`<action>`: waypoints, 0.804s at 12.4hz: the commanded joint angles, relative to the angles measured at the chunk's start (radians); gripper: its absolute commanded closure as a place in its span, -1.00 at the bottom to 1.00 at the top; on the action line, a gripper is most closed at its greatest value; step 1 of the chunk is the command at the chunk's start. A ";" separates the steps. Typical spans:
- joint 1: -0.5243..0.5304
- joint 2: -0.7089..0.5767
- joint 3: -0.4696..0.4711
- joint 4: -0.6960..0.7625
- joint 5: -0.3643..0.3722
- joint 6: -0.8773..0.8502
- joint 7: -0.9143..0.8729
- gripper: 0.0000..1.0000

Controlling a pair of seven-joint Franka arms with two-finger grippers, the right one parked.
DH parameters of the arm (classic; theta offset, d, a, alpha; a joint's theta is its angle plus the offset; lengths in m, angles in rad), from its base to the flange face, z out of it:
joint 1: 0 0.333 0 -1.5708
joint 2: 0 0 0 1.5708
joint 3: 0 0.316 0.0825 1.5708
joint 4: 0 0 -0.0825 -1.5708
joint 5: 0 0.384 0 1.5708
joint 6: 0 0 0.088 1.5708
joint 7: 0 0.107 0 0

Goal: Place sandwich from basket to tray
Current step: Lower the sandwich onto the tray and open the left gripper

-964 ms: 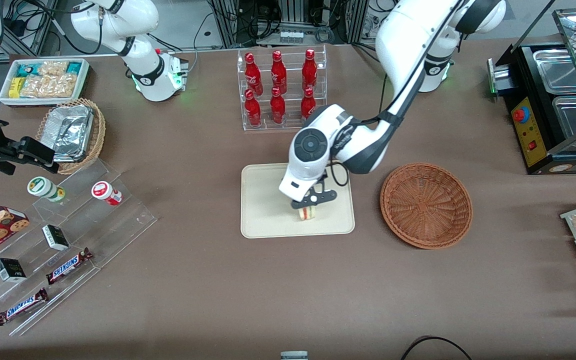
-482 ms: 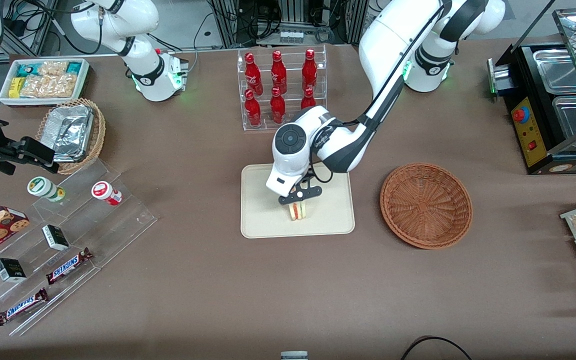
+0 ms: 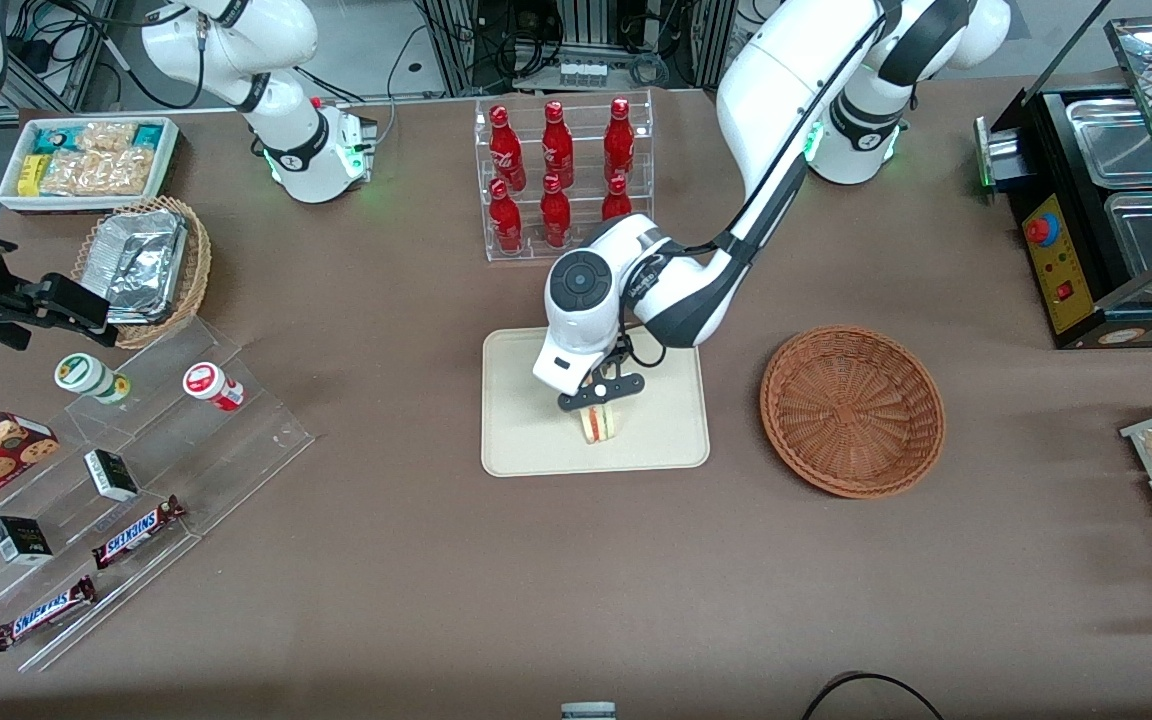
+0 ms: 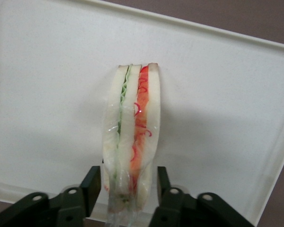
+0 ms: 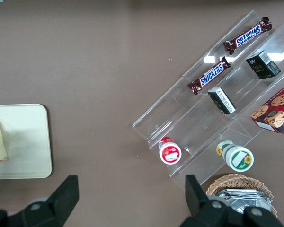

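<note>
Left wrist view alone: gripper (image 4: 130, 187) jaws releasing sandwich (image 4: 131, 137), upright on tray (image 4: 227, 94), basket (image 3: 852, 410) unseen.

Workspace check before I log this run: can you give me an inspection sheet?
Surface: brown table.
Job's things: sandwich standing on edge on the tray; basket holds nothing, toward the working arm's end.
Clutter: cola bottle rack, Snickers bars on acrylic steps, foil-tray basket.
Grippers: gripper over the tray, letting go of the sandwich.
Cables: one at the table edge.
Surroundings: warmer cabinet.
</note>
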 commanded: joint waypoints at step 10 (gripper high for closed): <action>0.104 -0.272 0.018 0.019 0.017 -0.386 0.259 -1.00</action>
